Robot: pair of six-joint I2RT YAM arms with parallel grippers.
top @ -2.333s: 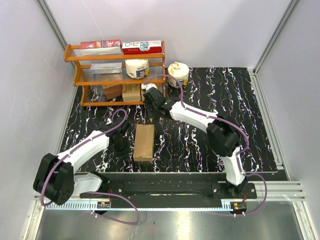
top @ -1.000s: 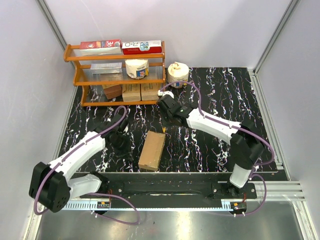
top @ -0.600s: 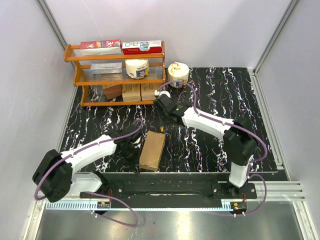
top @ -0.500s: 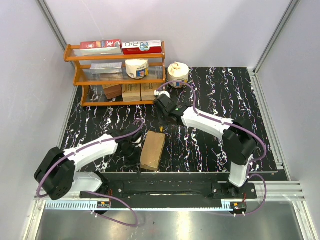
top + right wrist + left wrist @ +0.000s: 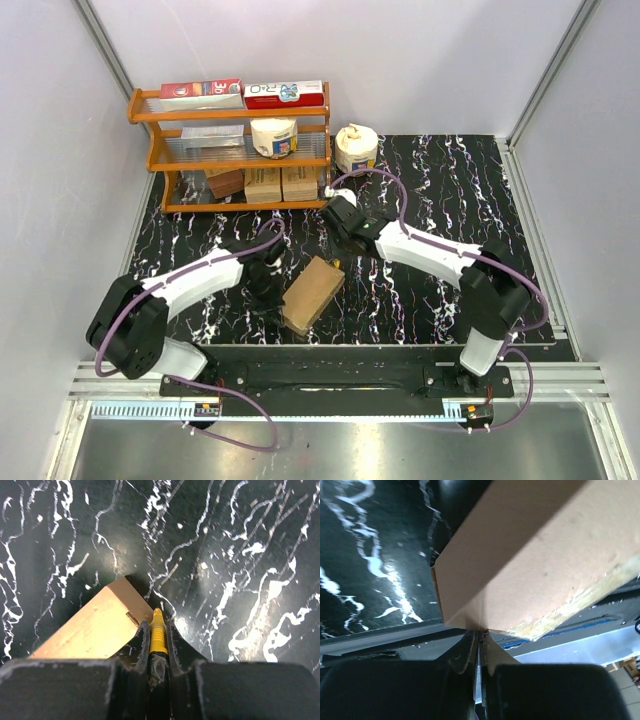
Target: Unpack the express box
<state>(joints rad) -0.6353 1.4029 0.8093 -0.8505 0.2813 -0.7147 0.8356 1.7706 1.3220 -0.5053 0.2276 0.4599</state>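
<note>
The right end effector point(image 5: 157, 647) clamps a yellow tool point(image 5: 157, 630), its tip at a corner of the express box point(image 5: 313, 292). The left end effector point(image 5: 478, 652) sits closed at another corner.

The place is a robotics lab test cell. White panel walls point(image 5: 400, 60) in aluminium framing point(image 5: 548, 65) enclose a black marbled tabletop point(image 5: 450, 180). The left arm point(image 5: 195, 280) and right arm point(image 5: 430, 248) are bolted to a base plate point(image 5: 330, 370) along its near edge. An orange rack point(image 5: 150, 158) of cartons stands at its far left corner.
</note>
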